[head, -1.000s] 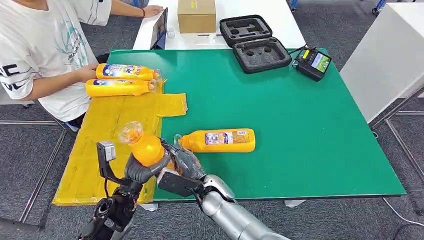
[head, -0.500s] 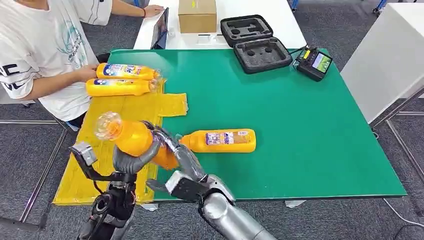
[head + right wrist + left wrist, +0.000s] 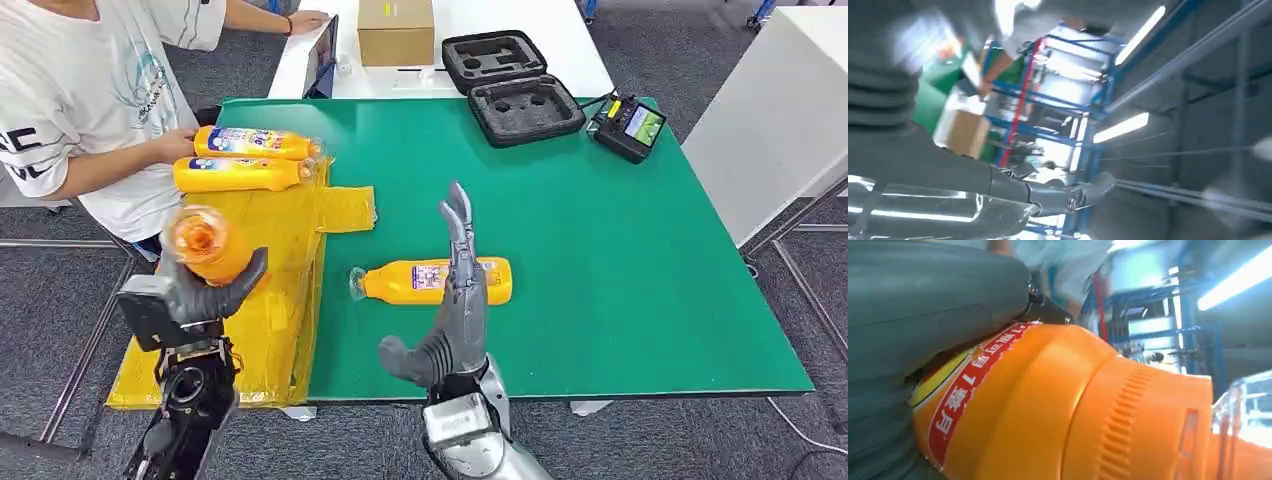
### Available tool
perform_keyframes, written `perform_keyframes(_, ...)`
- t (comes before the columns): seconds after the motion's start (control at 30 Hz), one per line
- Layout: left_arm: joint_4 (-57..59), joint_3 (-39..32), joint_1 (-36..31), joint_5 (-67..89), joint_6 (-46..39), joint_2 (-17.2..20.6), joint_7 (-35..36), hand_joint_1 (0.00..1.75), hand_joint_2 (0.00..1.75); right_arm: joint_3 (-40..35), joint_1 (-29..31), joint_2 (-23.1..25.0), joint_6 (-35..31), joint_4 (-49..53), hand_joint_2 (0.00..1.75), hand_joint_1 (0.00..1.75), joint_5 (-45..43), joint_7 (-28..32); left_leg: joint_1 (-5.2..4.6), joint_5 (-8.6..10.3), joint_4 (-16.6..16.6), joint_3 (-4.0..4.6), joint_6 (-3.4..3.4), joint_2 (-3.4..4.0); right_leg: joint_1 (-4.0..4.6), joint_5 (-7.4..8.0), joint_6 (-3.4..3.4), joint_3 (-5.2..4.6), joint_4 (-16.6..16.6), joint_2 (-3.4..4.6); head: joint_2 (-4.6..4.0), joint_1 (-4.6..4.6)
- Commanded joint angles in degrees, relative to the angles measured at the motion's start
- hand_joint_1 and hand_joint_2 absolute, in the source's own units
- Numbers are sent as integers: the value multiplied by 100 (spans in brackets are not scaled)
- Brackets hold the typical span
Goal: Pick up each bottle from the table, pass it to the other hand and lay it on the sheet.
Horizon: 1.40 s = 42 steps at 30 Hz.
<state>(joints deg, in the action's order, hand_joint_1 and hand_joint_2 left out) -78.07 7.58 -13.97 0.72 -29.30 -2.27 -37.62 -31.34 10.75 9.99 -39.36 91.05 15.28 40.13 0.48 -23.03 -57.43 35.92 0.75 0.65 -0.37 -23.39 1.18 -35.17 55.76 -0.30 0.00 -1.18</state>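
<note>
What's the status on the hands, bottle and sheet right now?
Left robot hand grips an orange bottle above the yellow sheet. Right robot hand open, raised. Another bottle waits on green table.

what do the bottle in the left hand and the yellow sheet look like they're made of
Bottle in the left hand: likely glossy orange plastic, going by its smooth sheen, moulded ribs and clear cap in the left wrist view. Yellow sheet: apparently thin plastic film or paper; it lies flat with creases and a slight shine.
</note>
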Motion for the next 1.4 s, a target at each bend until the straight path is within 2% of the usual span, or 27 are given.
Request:
perform_keyframes(0.03, 1667, 211, -980, 471, -157, 363, 56, 164, 175, -344, 4, -326, -64, 262, 175, 0, -64, -13, 1, -1, 6, -15, -3, -11, 1, -4, -3, 17, -4, -7, 0, 2)
perform_keyframes(0.17, 1667, 211, -980, 471, -157, 363, 56, 164, 175, -344, 4, -326, -64, 262, 175, 0, -64, -13, 1, -4, 5, -21, -2, -10, 1, -8, -3, 23, -2, -8, 0, 2)
perform_keyframes(0.2, 1677, 282, -975, 629, -191, 389, 33, 169, 175, -376, 46, -352, -64, 217, 175, 0, -132, -13, 1, -3, 5, -18, -2, -8, 1, -7, -3, 19, -3, -5, 0, 2)
perform_keyframes(0.23, 1794, 384, -1043, 1033, -399, 460, 108, 171, 175, -452, 84, -389, -64, 180, 175, 0, -237, -13, 2, -10, 2, -30, -3, -12, 2, -14, -3, 32, -1, -6, 0, 2)
perform_keyframes(0.27, 2221, 584, -1381, 1646, -373, 591, 380, 175, 175, -585, 185, -433, -64, -57, 175, 0, -310, -13, 0, -3, 6, -20, -2, -6, 0, -7, -2, 19, -2, -2, 0, 2)
perform_keyframes(0.3, 2647, 463, -1735, 3024, -1070, 595, 142, 161, 175, -733, 310, -459, -64, -99, 175, 0, -396, -13, 3, -10, 3, -31, -3, -9, 3, -13, -3, 33, -2, -4, 0, 2)
perform_keyframes(0.33, 3210, 425, -2126, 3648, -974, 528, 386, 152, 175, -832, 416, -434, -56, -83, 175, 0, -431, -13, 3, -1, 2, -16, -4, -14, 3, -6, -4, 20, 0, -11, 0, 2)
perform_keyframes(0.4, 4195, 826, -2731, 4641, -973, 673, 1032, 157, 175, -933, 525, -401, -10, -184, 175, 0, -367, -13, 4, 1, -2, -11, -4, -22, 4, -7, -5, 18, 4, -18, 0, 4)
perform_keyframes(0.43, 4622, 925, -2948, 4953, -1029, 694, 1285, 169, 175, -929, 537, -368, 8, -217, 175, 0, -345, -13, 7, 2, -11, -11, -7, -37, 7, -12, -7, 23, 14, -33, 0, 4)
perform_keyframes(0.47, 4899, 1132, -3076, 5321, -946, 759, 1516, 169, 175, -925, 534, -353, 34, -222, 175, 0, -345, -13, 4, 3, -3, -9, -4, -16, 4, -4, -5, 14, 5, -14, 0, 0)
perform_keyframes(0.5, 4865, 1117, -3082, 5613, -1070, 784, 1470, 175, 175, -931, 537, -363, 43, -223, 175, 0, -361, -13, 3, 6, -2, -18, -4, -29, 2, -8, -7, 26, 8, -26, 0, 2)
perform_keyframes(0.53, 5008, 1262, -3105, 6428, -1070, 799, 1838, 175, 175, -951, 550, -390, 41, -207, 175, 0, -365, -13, 3, 12, 5, -18, 1, -18, 3, -2, -6, 25, 0, -16, 0, 2)
perform_keyframes(0.57, 5272, 1311, -3148, 6502, -1015, 748, 1763, 175, 175, -928, 524, -396, 91, -202, 175, 0, -420, -13, 3, 10, 6, -26, -1, -9, 3, -1, -7, 30, -2, -4, 0, 2)
perform_keyframes(0.63, 5557, 1574, -3243, 6980, -945, 749, 2060, 175, 175, -899, 526, -404, 150, -231, 175, 0, -422, -13, 3, 9, 7, -28, -4, 3, 3, 4, -5, 31, -3, 11, 0, 0)
perform_keyframes(0.7, 5789, 2046, -3398, 7795, -476, 832, 2618, 175, 175, -859, 546, -389, 154, -272, 175, 0, -338, -13, 3, 6, 5, -32, -4, 1, 3, 3, -15, 34, -1, 1, 0, 2)
perform_keyframes(0.9, 6025, 1881, -3475, 7772, 789, 762, 2504, 175, 175, -547, 500, -331, 315, -267, 175, 0, -372, -13, 4, 6, -3, -24, 0, 5, 4, 3, -15, 27, 5, 9, 0, 2)
perform_keyframes(1.03, 6047, 1759, -3453, 7663, 1108, 719, 2469, 175, 175, -491, 476, -288, 372, -307, 175, 0, -309, -13, 5, 11, -2, -16, -1, -2, 5, 6, -15, 20, 4, 4, 0, 2)
perform_keyframes(1.13, 6000, 1819, -3442, 7804, 975, 718, 2691, 175, 175, -455, 453, -264, 402, -356, 175, 0, -282, -13, 5, 9, -3, -19, 0, -3, 5, 4, -15, 24, 5, 3, 0, 2)
perform_keyframes(1.33, 5978, 884, -3362, 6785, 1454, 521, 2233, 175, 175, -373, 356, -224, 500, -458, 175, 0, -203, -13, 5, 9, 1, -22, -1, -7, 5, 3, -15, 28, 1, 1, 0, 2)
perform_keyframes(1.4, 5957, 772, -3340, 6659, 1479, 511, 2180, 175, 175, -366, 349, -220, 543, -465, 175, 0, -242, -13, 4, 17, 3, -7, 1, -4, 5, 11, -14, 12, -1, 0, 0, 2)
